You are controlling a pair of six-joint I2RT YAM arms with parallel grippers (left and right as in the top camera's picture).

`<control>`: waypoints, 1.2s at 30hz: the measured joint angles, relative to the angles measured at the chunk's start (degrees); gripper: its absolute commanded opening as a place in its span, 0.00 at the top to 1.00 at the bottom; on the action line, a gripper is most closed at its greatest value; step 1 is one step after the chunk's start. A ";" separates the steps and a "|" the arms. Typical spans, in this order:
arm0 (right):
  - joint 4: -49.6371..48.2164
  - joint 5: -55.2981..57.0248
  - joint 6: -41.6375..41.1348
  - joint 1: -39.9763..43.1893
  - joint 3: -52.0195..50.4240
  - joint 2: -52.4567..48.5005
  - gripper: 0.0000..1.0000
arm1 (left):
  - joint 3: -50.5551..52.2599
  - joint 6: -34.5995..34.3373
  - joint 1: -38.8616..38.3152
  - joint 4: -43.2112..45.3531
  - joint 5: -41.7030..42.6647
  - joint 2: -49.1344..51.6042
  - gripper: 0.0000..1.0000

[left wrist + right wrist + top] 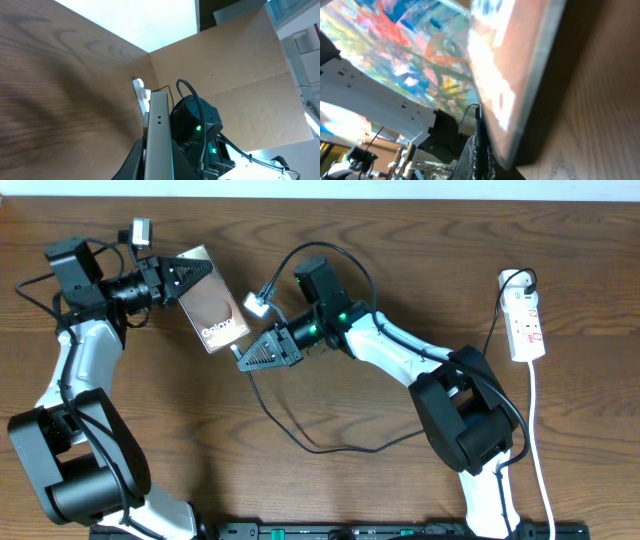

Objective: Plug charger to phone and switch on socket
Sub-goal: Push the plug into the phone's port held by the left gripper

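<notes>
The phone (212, 312) hovers tilted above the table at the upper left, and my left gripper (192, 275) is shut on its upper end. In the left wrist view the phone (159, 127) stands edge-on between the jaws. My right gripper (241, 361) is shut on the charger (300, 442) near its plug tip, right at the phone's lower end. The right wrist view has the thin black charger (478, 131) pinched between the fingers beside the phone's edge (536, 75); the port is hidden. The white socket (526, 322) lies far right.
The charger's slack loops across the table's middle towards the right arm's base (465, 420). A white cord (538, 440) runs from the socket down the right side. A small white camera (258, 305) sits on the right wrist near the phone.
</notes>
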State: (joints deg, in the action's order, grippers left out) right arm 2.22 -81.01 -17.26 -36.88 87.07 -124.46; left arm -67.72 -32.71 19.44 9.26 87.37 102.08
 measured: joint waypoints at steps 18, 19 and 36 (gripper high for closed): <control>-0.33 -5.40 8.46 -0.15 0.02 -0.92 0.99 | 0.00 0.00 -0.07 0.00 0.00 0.00 0.93; -0.35 -5.81 8.76 -0.15 0.07 -1.55 0.99 | 0.00 0.00 -0.07 0.00 0.00 0.00 0.93; -5.29 -6.93 7.17 -0.15 0.20 -4.52 0.99 | 0.00 1.09 -0.07 -0.02 -0.02 0.00 0.93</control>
State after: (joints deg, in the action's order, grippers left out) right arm -3.07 -87.94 -10.09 -37.04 87.26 -128.99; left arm -67.72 -31.62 19.38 9.23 87.35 102.08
